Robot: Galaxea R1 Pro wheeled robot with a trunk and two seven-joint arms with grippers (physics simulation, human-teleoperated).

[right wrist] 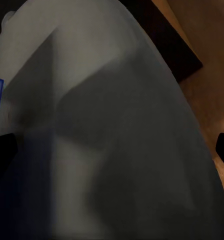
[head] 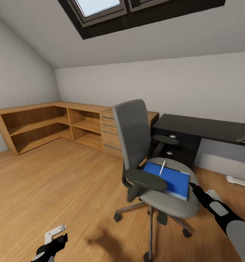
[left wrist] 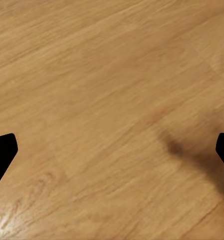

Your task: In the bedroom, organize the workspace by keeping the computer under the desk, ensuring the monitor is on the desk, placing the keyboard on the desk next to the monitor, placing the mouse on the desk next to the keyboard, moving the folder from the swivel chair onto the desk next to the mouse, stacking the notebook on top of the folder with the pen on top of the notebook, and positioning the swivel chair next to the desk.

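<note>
The blue folder [head: 170,180] lies on the swivel chair [head: 151,171] seat with the pen [head: 162,167] on top, short of the black desk [head: 206,127]. My right claw [right wrist: 112,145] sits spread at the seat edge, empty; my left claw [left wrist: 112,150] hangs released over the floor [left wrist: 92,75]. Risk: my nudge rolls the chair, or the pen slides off.

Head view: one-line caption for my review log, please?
Right arm reaches to the swivel chair, whose seat holds a blue notebook and pen, beside the black desk.

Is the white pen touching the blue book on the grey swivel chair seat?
Touching. In the head view, the white pen lies flat on the blue book, which rests on the chair seat.
</note>
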